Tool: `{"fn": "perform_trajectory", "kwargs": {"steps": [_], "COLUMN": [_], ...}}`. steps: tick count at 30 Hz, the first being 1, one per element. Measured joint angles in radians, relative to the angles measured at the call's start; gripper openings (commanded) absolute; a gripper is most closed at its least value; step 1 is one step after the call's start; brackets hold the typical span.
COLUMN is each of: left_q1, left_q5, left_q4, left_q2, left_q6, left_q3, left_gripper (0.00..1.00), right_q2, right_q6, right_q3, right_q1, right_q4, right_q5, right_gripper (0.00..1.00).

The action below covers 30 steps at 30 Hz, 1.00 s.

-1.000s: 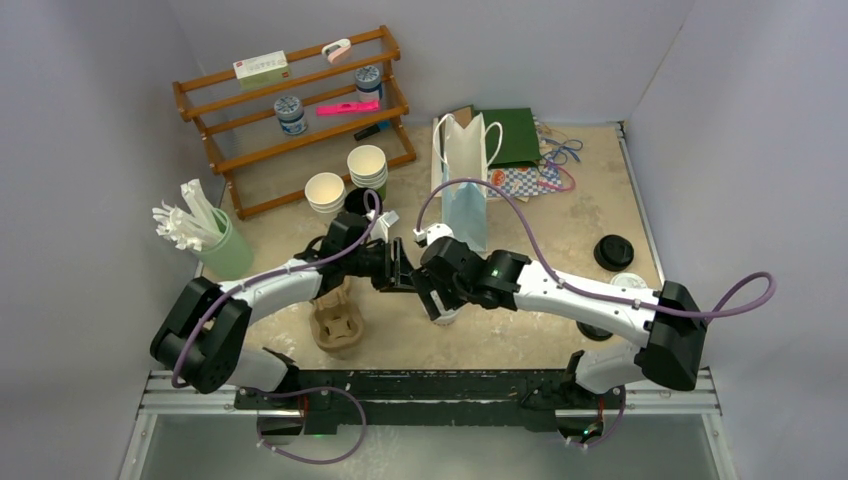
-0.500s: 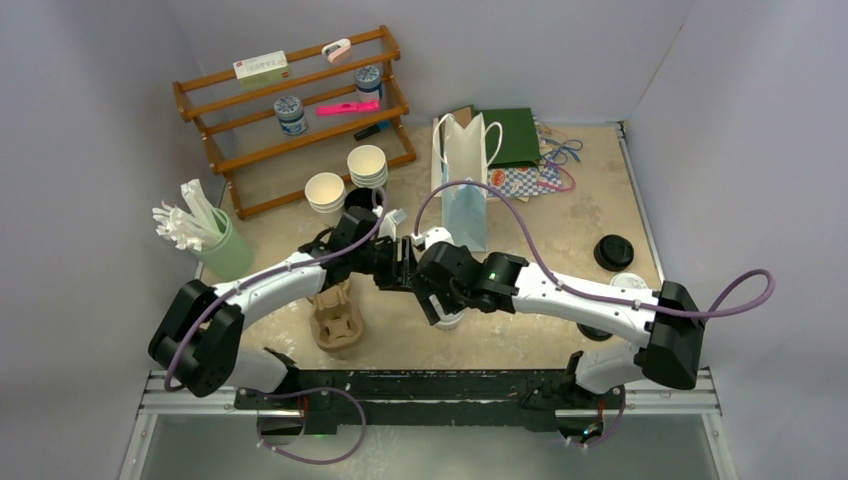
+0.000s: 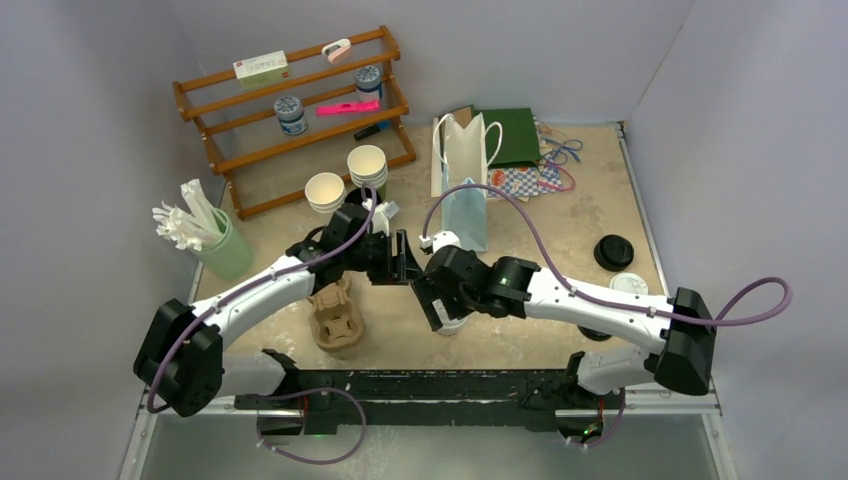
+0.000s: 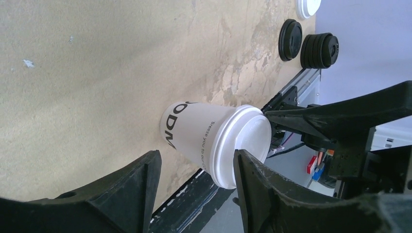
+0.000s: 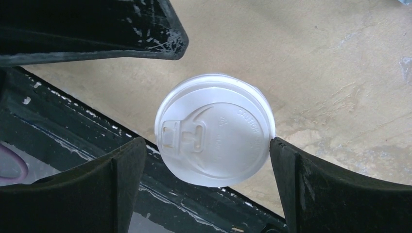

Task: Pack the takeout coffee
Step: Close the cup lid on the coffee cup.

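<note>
The cream-white cup with a white lid [image 4: 214,141] stands upright near the table's front edge. In the top view only a sliver of this cup [image 3: 451,324] shows under my right gripper [image 3: 440,300]. In the right wrist view the lid [image 5: 214,128] lies between the open fingers of my right gripper [image 5: 206,145]; the right finger [image 5: 296,179] is at the lid's rim, the left one apart from it. My left gripper [image 4: 197,160] is open and empty beside the cup; it also shows in the top view [image 3: 400,262]. I cannot make out the black cup.
A brown pulp carrier [image 3: 335,320] sits left of the cup. Stacked lidless cups [image 3: 367,165], a green holder of stirrers [image 3: 225,248] and a wooden rack [image 3: 290,110] stand at the back left. Paper bags [image 3: 465,195] stand behind. Loose black lids [image 3: 612,252] lie right.
My right gripper has shifted a little toward the front edge over the white cup. My left gripper has drawn slightly back and up. Both stay open.
</note>
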Motion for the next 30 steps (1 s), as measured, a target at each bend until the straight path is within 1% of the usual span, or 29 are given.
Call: {"fn": "perform_trajectory", "kwargs": {"steps": [7,17,30], "left_q1": [0.002,0.003,0.003], "left_q5": [-0.019,-0.034,-0.037], "left_q4": [-0.044,-0.066,-0.069], "left_q2": [-0.058,-0.073,-0.073], "left_q6": [-0.003,-0.009,-0.018], "left_q3": [0.0,0.0,0.0], "left_gripper": [0.58,0.57,0.57], "right_q2": [0.048,0.076,0.072], "right_q6": [-0.017,-0.034,-0.058], "right_q3": [0.031,0.042,0.081], "right_q1": [0.0,0.0,0.0], "right_q4": [-0.031,-0.054,-0.061], "right_q5": [0.028,0.074,0.043], "right_gripper": [0.99,0.99,0.99]}}
